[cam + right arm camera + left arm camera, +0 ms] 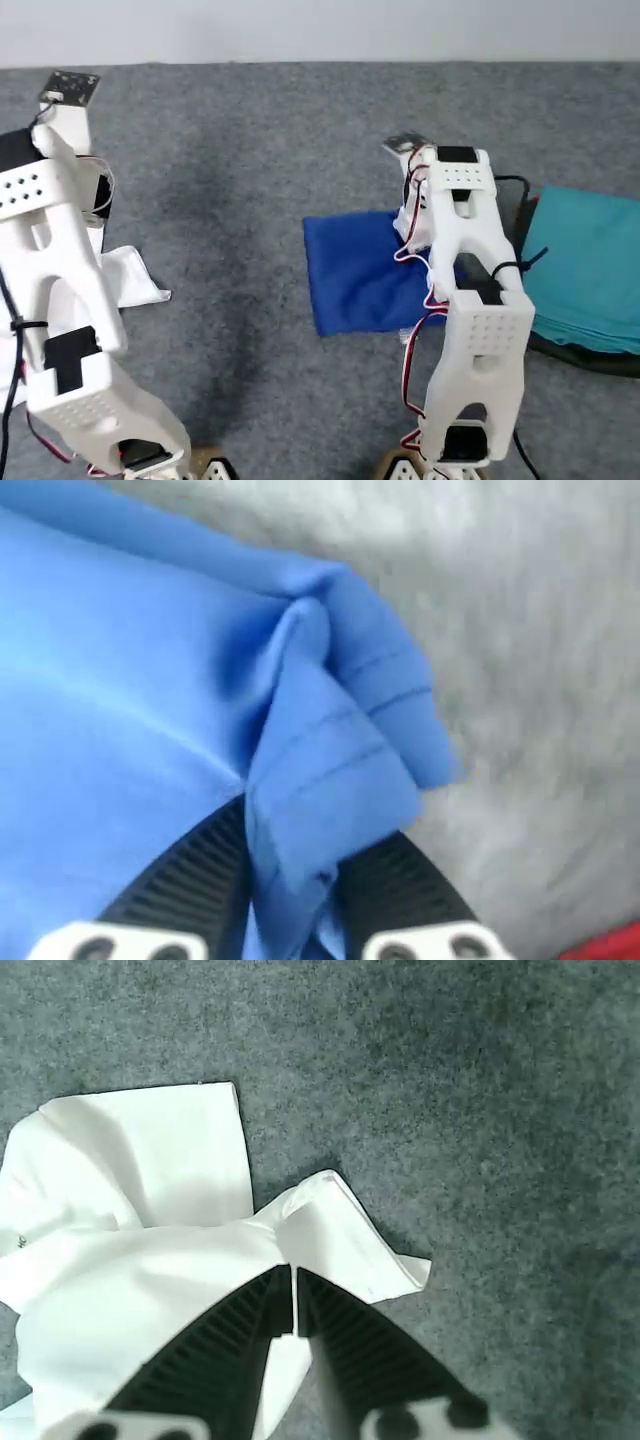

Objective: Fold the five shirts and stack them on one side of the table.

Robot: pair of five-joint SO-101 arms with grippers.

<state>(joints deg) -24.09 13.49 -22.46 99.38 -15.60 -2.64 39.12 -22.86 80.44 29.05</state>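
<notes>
**High view:** a grey, felt-like worktop (250,330) runs back to a pale wall (300,30). The left arm (60,300) stands over a white shirt (135,275) of crumpled fabric. The right arm (470,250) stands over a blue shirt (350,280) lying flat, near a folded teal shirt (590,270).

**Left wrist view:** the left end effector (293,1285) is clenched, with its tips at a fold of the white shirt (130,1260). Whether it pinches cloth cannot be told.

**Right wrist view:** the right end effector (290,870) grasps a bunched edge of the blue shirt (120,680).
</notes>
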